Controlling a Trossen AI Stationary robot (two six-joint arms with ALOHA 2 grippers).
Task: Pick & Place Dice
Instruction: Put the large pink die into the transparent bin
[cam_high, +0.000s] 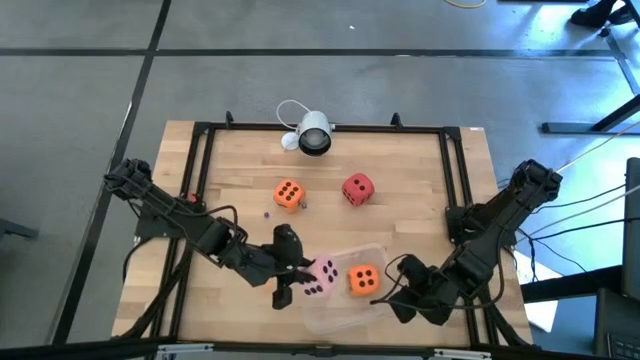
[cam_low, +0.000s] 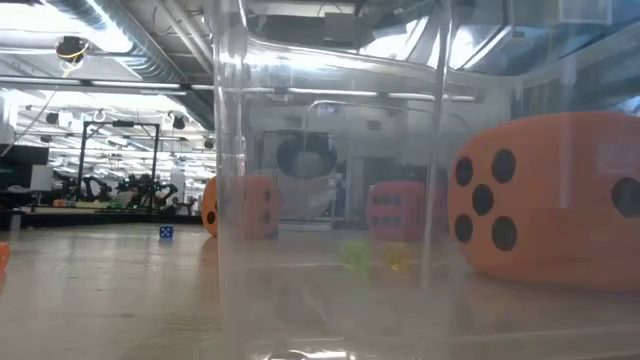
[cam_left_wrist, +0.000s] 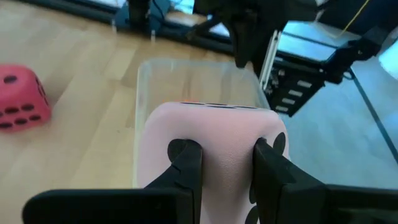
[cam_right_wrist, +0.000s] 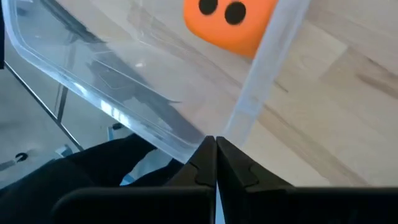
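The pale pink die (cam_high: 322, 277) (cam_left_wrist: 211, 134) sits in my left gripper (cam_high: 297, 280) (cam_left_wrist: 227, 163) at the left end of the clear plastic tub (cam_high: 340, 312). One orange die (cam_high: 363, 280) (cam_low: 545, 200) (cam_right_wrist: 230, 22) lies inside the tub. A second orange die (cam_high: 288, 194) (cam_low: 240, 205) and the red die (cam_high: 357, 189) (cam_left_wrist: 22, 99) rest on the wood farther back. My right gripper (cam_high: 400, 292) (cam_right_wrist: 216, 155) is shut at the tub's right end. My left gripper pinches the pink die between its two fingers (cam_left_wrist: 186, 163), coming in slanting down from the table's left. The soft side (cam_left_wrist: 227, 140) is dented in between them. The die sits over the tub's left rim (cam_left_wrist: 140, 93); whether it rests on anything I cannot tell. My right gripper is shut on the tub's rim (cam_right_wrist: 186, 138) near a corner at its right end, pinched between the two fingertips. It comes from the table's right near side. The tub stays on the table.
A white camera (cam_high: 314, 135) with its cable sits at the table's far edge. A black frame (cam_high: 200, 150) borders the wooden top on the left, far and right sides. A tiny blue die (cam_low: 166, 232) lies on the wood near the far orange die.
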